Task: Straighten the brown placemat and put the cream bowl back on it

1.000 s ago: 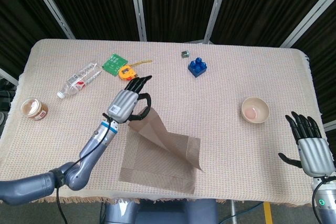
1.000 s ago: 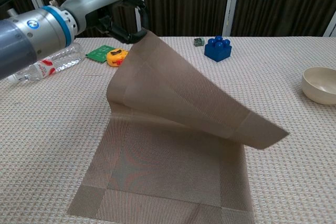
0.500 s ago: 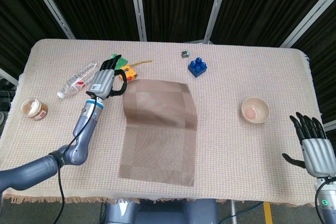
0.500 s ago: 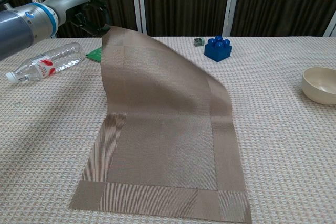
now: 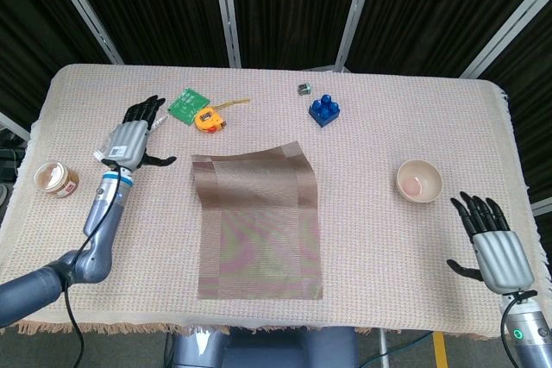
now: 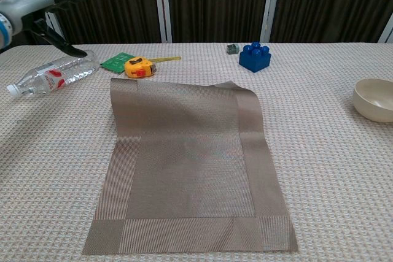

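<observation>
Change: since half a second ago the brown placemat has dropped from draped to nearly flat, and the left hand has let go and drawn back left.
Placemat: mid-surface, long axis toward the robot; far right corner slightly raised.
Left hand: fingers spread, empty, above the water bottle.
Right hand: fingers apart, empty, at the near right edge.
Cream bowl: right of the placemat, apart from it, just beyond the right hand.
Judgement: the right hand is far nearer the bowl.
</observation>
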Motion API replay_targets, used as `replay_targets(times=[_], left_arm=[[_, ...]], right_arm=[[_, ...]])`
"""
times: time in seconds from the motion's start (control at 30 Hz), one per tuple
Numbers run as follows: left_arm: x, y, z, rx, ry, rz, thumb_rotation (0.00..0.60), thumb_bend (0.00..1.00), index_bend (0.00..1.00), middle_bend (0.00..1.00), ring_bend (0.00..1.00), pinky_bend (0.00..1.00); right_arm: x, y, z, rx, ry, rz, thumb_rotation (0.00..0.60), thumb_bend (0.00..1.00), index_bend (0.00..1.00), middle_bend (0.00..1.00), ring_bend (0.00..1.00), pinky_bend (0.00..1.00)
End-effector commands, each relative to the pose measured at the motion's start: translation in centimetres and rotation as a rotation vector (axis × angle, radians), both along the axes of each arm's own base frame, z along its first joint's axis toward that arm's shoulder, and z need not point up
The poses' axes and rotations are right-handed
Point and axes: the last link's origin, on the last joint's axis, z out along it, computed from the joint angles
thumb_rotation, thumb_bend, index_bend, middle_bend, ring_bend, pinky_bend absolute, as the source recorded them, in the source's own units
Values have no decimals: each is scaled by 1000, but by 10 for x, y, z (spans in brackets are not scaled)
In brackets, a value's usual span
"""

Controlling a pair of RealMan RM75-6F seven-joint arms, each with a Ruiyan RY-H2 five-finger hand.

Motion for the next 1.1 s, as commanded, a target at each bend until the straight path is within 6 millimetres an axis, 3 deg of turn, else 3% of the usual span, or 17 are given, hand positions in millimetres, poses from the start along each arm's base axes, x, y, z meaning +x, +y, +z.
replay_targets(times=[0.03,0.37,0.57,0.77,1.1], left_arm=[[-25,-38,33,60,48,10,600,61,0,0,0,0],[-60,-144,86,111,114,70,600,60,0,0,0,0],[-69,-178,96,148,135,76,600,61,0,0,0,0],[-76,-193,97,150,148,79,600,62,0,0,0,0],[-83,-192,94,134,141,74,600,63,0,0,0,0]], right_arm=[[11,-1,-15,125,31,58,600,0,43,0,0,0],[60,0,-67,499,71,266,600,0,193,0,0,0],[86,-6,-100,601,129,373,600,29,263,0,0,0],[99,-6,-132,680,175,404,600,53,314,0,0,0],[116,-12,-166,682,197,443,600,94,326,0,0,0]])
